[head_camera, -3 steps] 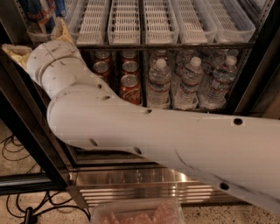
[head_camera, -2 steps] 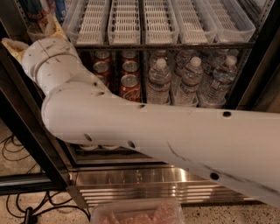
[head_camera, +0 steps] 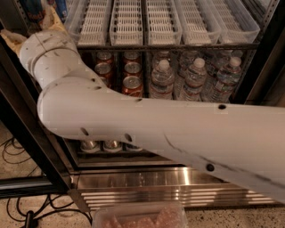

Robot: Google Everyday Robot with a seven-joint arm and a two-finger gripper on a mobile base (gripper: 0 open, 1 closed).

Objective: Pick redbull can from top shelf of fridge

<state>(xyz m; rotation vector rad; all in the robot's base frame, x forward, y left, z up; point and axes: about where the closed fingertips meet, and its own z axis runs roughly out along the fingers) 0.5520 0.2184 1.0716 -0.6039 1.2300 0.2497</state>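
A thick white robot arm [head_camera: 156,129] crosses from lower right to upper left before an open fridge [head_camera: 26,133]; its gripper [head_camera: 29,26] sits at the left end of the top shelf [head_camera: 162,22] of white slotted trays, and I cannot tell whether the claw is clenched or released. A blue shape just right of the gripper looks like the redbull can [head_camera: 60,10], mostly hidden; below stand red cola cans [head_camera: 132,84] beside water bottles [head_camera: 196,78], above the ribbed steel base [head_camera: 169,187].
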